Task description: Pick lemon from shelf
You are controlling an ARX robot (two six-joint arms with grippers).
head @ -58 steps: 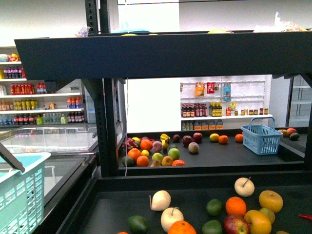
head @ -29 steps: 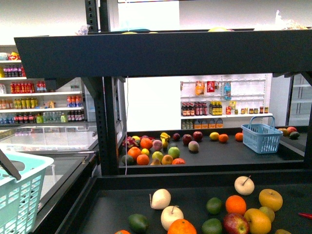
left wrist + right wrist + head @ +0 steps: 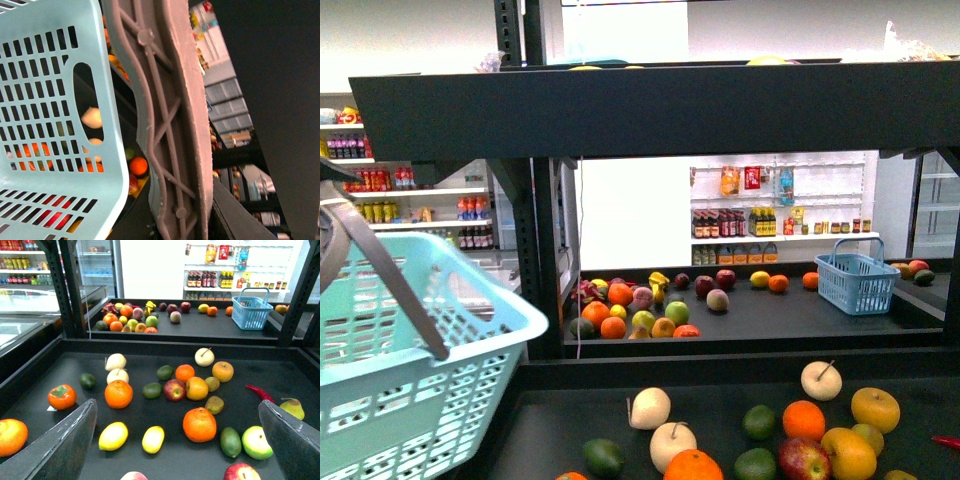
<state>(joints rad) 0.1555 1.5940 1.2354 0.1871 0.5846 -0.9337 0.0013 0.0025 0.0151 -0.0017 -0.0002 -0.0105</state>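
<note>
Right gripper [image 3: 176, 404] hangs over the near tray [image 3: 65, 365] of the shelf [image 3: 670, 110] with its fingers [image 3: 70, 440] spread wide and nothing between them. Taking twelve as straight ahead toward the back of the shelf, it points at twelve and tilts down, so the fruit lies framed between the two fingers. The wide spread looks like readiness to straddle a fruit from above.

Just ahead, at about eleven o'clock from the gripper, lies the lemon [image 3: 153, 439], flat on the tray. A second yellow fruit [image 3: 113, 435] sits just beside it at nine o'clock and a big orange [image 3: 199, 424] near it at three. The two yellow ovals look alike, and either could be the one meant.

At eight o'clock in the front view a pale basket [image 3: 410, 370] hangs tilted in the air with its grey handle [image 3: 170, 115] up, probably carried there to receive the fruit. The left gripper is clenched on the handle
</note>
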